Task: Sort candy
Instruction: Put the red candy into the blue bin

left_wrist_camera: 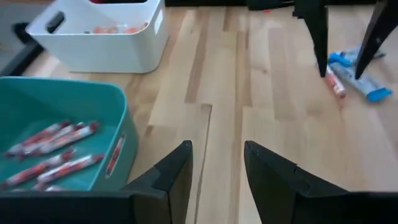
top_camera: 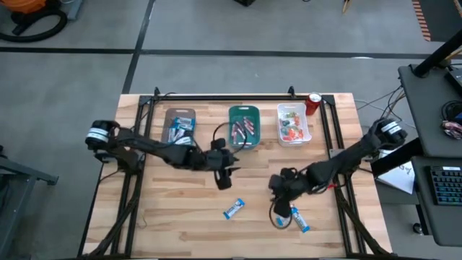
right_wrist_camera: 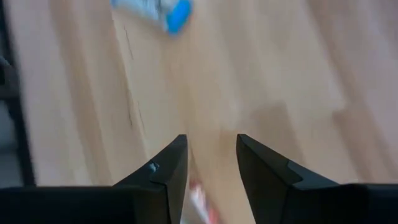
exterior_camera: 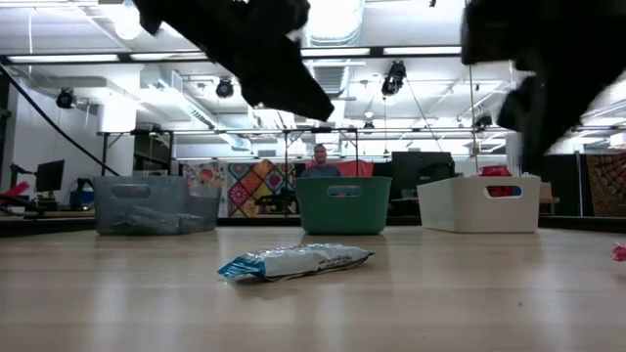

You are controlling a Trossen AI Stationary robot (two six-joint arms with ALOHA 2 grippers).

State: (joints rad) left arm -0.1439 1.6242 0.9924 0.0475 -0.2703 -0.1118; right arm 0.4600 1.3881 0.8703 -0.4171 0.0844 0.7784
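One blue-and-white candy bar (top_camera: pixel 233 209) lies flat on the table, also in the low view (exterior_camera: pixel 293 261). A second blue-and-white bar (top_camera: pixel 299 220) and a slim red stick (left_wrist_camera: pixel 336 84) lie at the near right. My right gripper (top_camera: pixel 279 211) hangs open over them. In its wrist view (right_wrist_camera: pixel 211 162) the red stick (right_wrist_camera: pixel 200 200) shows low between the fingers, untouched, with a blue bar (right_wrist_camera: pixel 158 9) beyond. My left gripper (top_camera: pixel 225 172) is open and empty (left_wrist_camera: pixel 217 165), just near the teal tray (top_camera: pixel 244 124), which holds red sticks (left_wrist_camera: pixel 56 149).
A brown tray (top_camera: pixel 180 126) with blue-and-white bars stands at the far left. A white tray (top_camera: pixel 293 123) with small red, orange and green pieces stands right of the teal one. A red can (top_camera: pixel 313 103) is at the far right corner. Black rails run along the table's sides.
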